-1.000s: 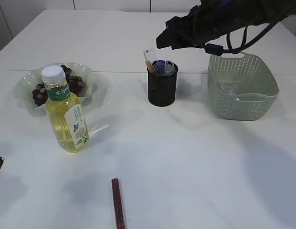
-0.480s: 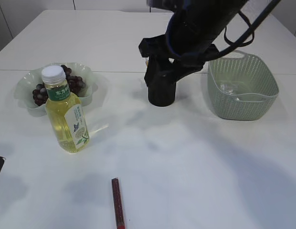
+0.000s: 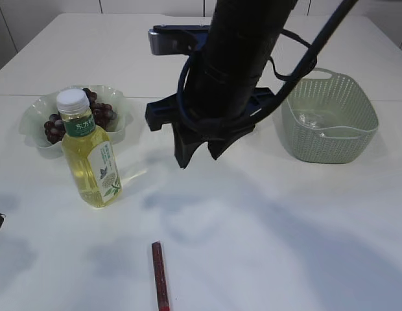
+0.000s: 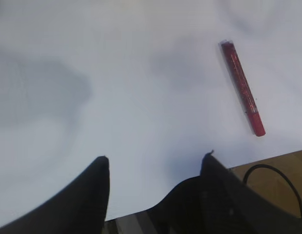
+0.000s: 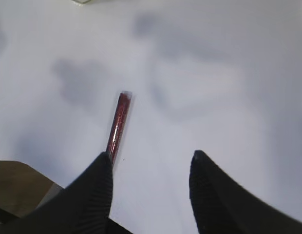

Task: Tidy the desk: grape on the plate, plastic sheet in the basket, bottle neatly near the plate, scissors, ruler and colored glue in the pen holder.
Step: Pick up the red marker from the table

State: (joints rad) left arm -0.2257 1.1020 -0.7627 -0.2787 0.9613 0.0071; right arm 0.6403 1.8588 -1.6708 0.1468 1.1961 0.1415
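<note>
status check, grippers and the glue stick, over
Both grippers open, empty: right over mid-table, left near the table edge. Glue stick flat on table, untouched. Nothing in the way.

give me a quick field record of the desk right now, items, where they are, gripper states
plate: far left, holds grapes
bottle: upright, in front of the plate
glue stick: red, lying flat at the near edge
basket: right, plastic sheet inside
pen holder: hidden behind the right arm
right gripper: open, empty, above the table
left gripper: open, empty
</note>
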